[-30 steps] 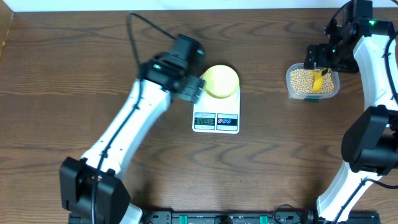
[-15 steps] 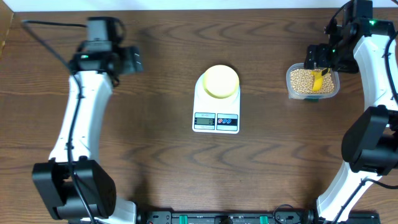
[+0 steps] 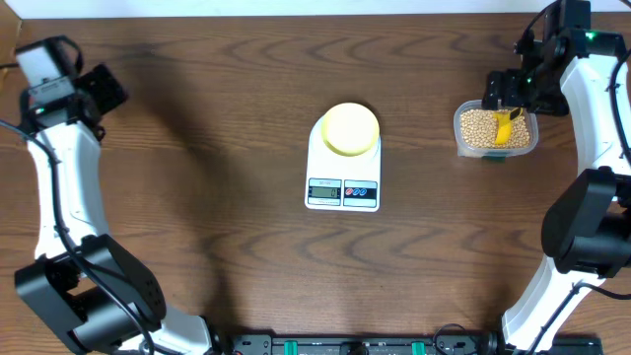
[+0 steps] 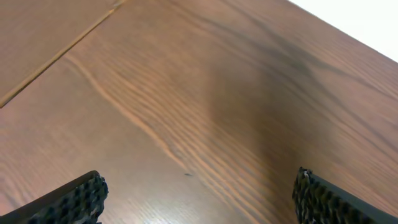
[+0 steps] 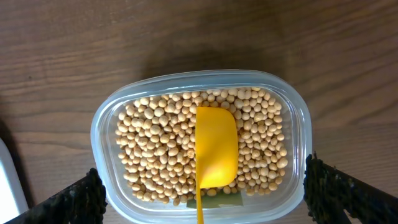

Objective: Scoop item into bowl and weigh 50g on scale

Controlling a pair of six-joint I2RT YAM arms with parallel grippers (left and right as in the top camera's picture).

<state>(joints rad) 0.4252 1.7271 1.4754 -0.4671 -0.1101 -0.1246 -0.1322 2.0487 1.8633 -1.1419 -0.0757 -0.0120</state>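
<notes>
The pale-yellow bowl stands on the back of the white scale at mid table. The tan beans fill a clear tub at the back right, also seen in the overhead view. A yellow scoop lies in the beans, its handle running toward the wrist camera. My right gripper is open over the tub, one finger on each side, touching nothing. My left gripper is open and empty over bare wood at the far back left.
The table's back edge and a white wall run close behind both arms. A seam in the wood crosses the top left of the left wrist view. The scale's white corner shows at the left edge of the right wrist view.
My left arm has swung from beside the bowl on the scale to the far back left corner. The right arm, tub and scoop have not moved.
</notes>
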